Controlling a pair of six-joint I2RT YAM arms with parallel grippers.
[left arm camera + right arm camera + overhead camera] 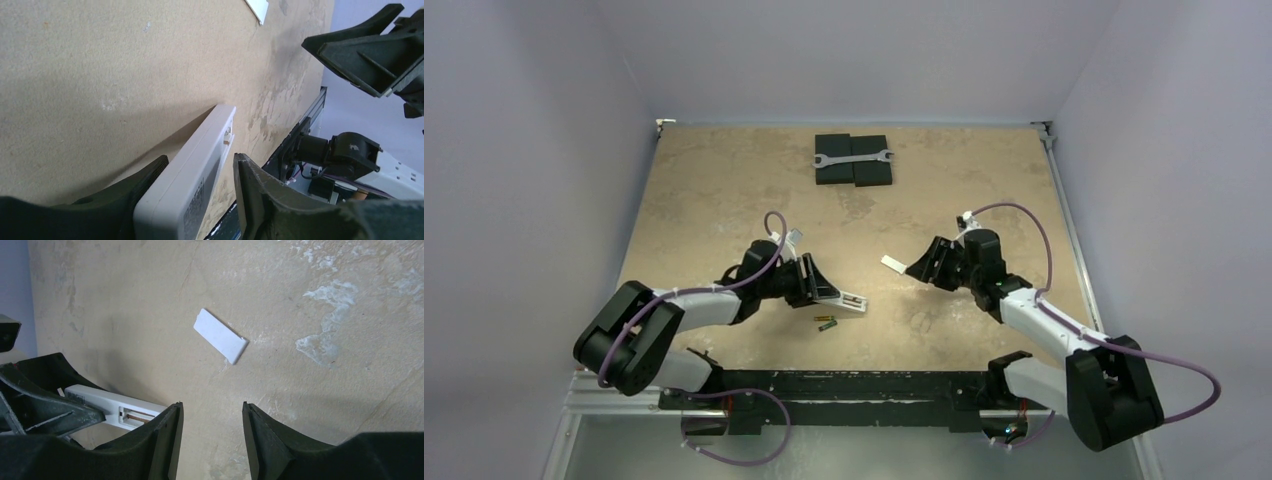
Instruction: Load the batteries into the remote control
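Observation:
The white remote control [852, 301] lies flat between the fingers of my left gripper [824, 290]. In the left wrist view the remote [210, 140] rests against one finger, with a visible gap to the other, and its open battery bay faces that gap. The two batteries [826, 322] lie side by side on the table just in front of the remote. My right gripper [914, 268] is open and empty, hovering near the small white cover piece [892, 263]. The right wrist view shows the cover [220, 336] ahead of the gripper [212, 410] and the remote's bay [131, 415] at left.
A silver wrench [852, 158] lies on two black blocks [854, 172] at the back of the table. The black rail [854, 385] runs along the near edge.

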